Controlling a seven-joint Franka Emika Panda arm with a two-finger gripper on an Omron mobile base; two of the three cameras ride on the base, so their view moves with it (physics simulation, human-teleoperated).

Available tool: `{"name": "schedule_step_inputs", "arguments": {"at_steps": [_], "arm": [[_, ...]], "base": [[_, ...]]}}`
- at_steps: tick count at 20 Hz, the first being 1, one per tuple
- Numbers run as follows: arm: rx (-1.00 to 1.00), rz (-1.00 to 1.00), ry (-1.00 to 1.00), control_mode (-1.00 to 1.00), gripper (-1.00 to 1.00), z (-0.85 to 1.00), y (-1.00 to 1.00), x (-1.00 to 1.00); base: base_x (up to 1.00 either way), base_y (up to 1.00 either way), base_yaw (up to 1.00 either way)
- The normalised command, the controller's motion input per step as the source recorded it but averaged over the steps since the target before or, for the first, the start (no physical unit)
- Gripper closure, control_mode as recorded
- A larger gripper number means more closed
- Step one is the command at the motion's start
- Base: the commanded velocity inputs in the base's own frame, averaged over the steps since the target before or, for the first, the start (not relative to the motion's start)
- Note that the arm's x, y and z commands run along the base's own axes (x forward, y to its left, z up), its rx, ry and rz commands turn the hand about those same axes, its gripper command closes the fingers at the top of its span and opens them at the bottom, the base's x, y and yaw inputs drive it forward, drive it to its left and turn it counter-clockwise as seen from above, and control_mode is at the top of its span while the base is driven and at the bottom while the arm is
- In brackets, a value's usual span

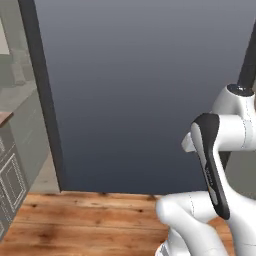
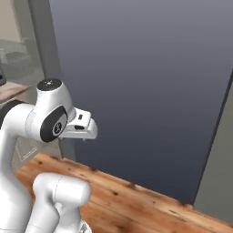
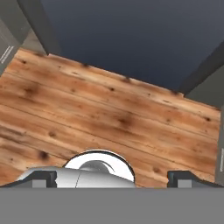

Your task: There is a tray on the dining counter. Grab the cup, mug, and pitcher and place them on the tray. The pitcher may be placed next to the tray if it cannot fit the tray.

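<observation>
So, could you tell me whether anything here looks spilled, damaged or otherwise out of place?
Nothing stands out. The wooden floor looks clean and unbroken, with no spill on it, and the large dark panel ahead stands straight and unmarked. The gripper hangs open over the floor, holding nothing.

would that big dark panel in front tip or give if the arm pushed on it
Probably not: the dark panel rises from the wood floor past the top of the picture, so it looks fixed and heavy. Its face looks flat and smooth, so an angled push might just slide across it.
</observation>
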Motion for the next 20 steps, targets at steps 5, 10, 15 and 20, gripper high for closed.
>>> {"name": "schedule_step_inputs", "arguments": {"at_steps": [5,10,15,20], "arm": [[0.0,0.0,0.0,1.0,-1.0,0.0,0.0,0.0],[0.0,0.0,0.0,1.0,-1.0,0.0,0.0,0.0],[0.0,0.0,0.0,1.0,-1.0,0.0,0.0,0.0],[0.0,0.0,0.0,1.0,-1.0,0.0,0.0,0.0]], "base": [[1.0,0.0,0.48],[1.0,0.0,0.49],[0.88,0.01,0.56],[0.55,0.08,0.6]]}}
